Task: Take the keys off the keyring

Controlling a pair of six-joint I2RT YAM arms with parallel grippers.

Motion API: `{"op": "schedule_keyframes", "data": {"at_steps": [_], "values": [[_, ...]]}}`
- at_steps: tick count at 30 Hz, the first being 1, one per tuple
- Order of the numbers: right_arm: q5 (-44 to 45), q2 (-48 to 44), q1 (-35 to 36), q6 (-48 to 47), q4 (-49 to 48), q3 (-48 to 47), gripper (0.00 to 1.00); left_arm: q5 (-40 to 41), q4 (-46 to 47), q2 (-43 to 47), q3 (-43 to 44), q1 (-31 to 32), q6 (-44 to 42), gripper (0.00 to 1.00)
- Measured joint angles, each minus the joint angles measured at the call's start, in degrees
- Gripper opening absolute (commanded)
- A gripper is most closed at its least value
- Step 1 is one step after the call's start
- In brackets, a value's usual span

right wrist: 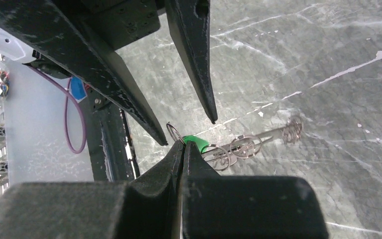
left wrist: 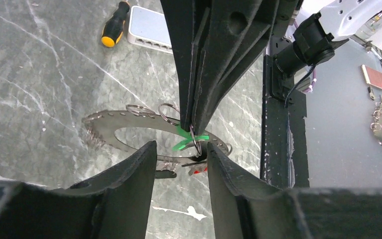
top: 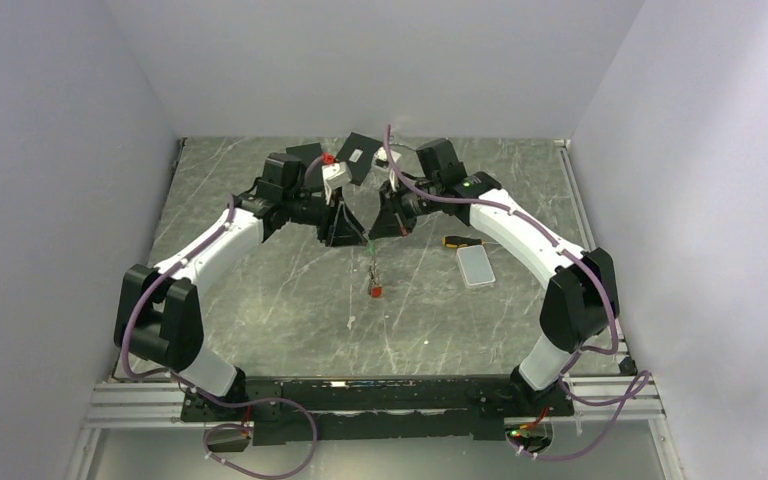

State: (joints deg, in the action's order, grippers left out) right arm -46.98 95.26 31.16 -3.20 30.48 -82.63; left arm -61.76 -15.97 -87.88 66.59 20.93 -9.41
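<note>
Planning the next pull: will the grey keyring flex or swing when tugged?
The keyring probably stays stiff: it looks flat and unbent though held only by a small wire ring near the green key in the right gripper. Held at one edge, it likely swings or twists when tugged.

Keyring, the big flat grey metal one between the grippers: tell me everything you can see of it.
The flat grey metal keyring is a thin, broad band around a wide hole, with small holes punched along its rim. Small wire split rings hang from those holes; a green-headed key and a red-headed key dangle too. From above it shows edge-on, so it seems upright, not flat. The right gripper is shut on one of its small split rings; the open left gripper straddles the near edge.
</note>
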Motion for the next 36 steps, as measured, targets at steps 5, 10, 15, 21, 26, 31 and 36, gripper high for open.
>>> {"op": "schedule_keyframes", "data": {"at_steps": [5,10,15,21,26,31,36], "values": [[0.46,-0.04,0.46,-0.42,-0.17,0.0,0.0,-0.33,-0.39,-0.96,0.31,0.59,0.0,0.13],[0.94,-0.26,0.31,-1.03,-0.5,0.35,0.0,-0.11,-3.5,-1.03,1.62,0.72,-1.7,0.0],[0.42,-1.01,0.28,-1.99,-0.96,1.2,0.38,0.44,-7.58,-1.03,3.5,0.92,-4.68,0.0],[-1.77,-3.19,-2.84,-3.54,-1.51,3.91,0.76,2.75,-13.14,-1.29,5.49,0.9,-9.51,0.0],[-3.23,-5.75,-7.17,-2.64,-5.84,8.37,0.8,3.13,-15.04,-2.05,6.1,0.9,-10.29,0.0],[-3.3,-10.84,-7.3,-1.73,-13.81,19.93,0.8,2.58,-14.91,-2.1,6.1,0.9,-8.7,0.0],[-4.0,-11.15,-6.78,-1.79,-22.29,27.67,0.74,0.46,-15.08,-2.1,6.1,0.9,-8.31,0.0]]}}
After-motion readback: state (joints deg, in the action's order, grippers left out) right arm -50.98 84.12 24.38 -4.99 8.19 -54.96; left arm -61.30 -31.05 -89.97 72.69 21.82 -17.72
